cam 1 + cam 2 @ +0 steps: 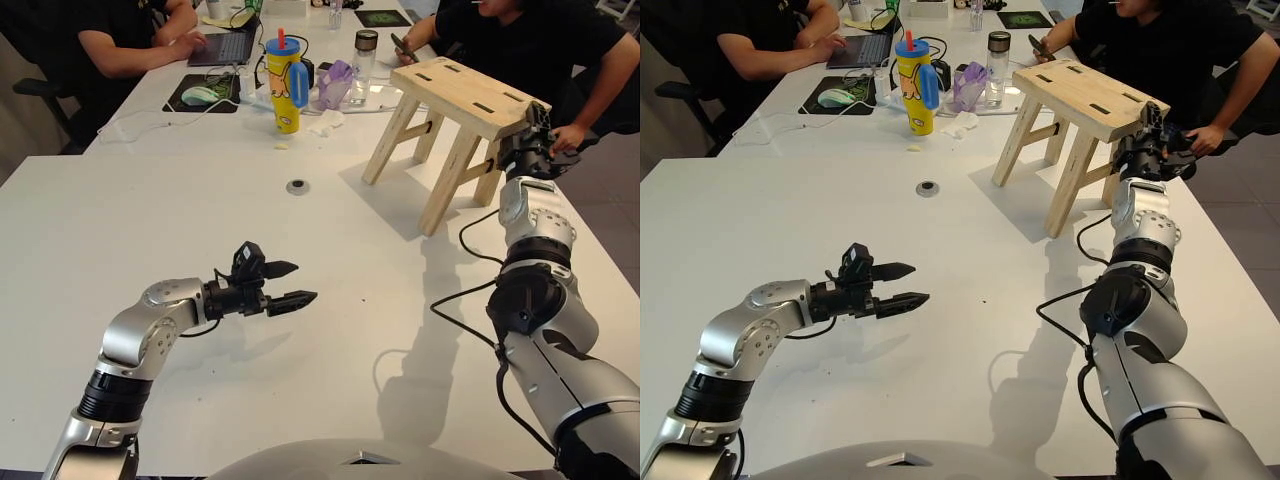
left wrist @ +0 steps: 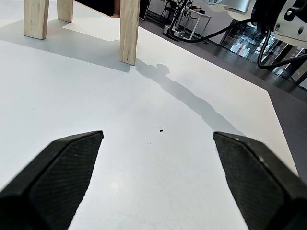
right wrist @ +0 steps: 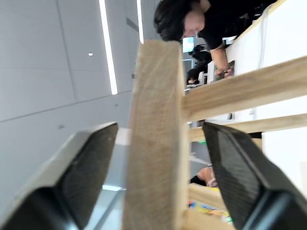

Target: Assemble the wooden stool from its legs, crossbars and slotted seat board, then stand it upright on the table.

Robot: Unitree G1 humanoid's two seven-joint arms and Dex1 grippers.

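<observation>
Four pale wooden legs carried the slotted seat board of the light wooden stool [image 1: 470, 95], which stood upright at the far right of the white desk [image 1: 200, 250], with crossbars [image 1: 432, 128] fitted between the legs. Judged from this, the assembly looked finished and the stool was already on its feet; no loose parts lay on the desk near the arms.

The right gripper [image 1: 522, 150] was up at the stool's near right corner, one finger above the seat board and one below. In the right wrist view its two black fingers [image 3: 81, 182] stood on either side of the seat board [image 3: 156, 143], with a gap showing on each side, so the gripper was spread and not clamping the wood. A leg [image 3: 249, 88] ran off from that board.

The left gripper [image 1: 300, 282] hovered low over bare desk, well apart from the stool, its fingers parted and holding nothing.

What was left, as far as could be judged, was small: draw the right gripper clear of the seat board without nudging the stool, which looked light enough to shift or tip.
</observation>
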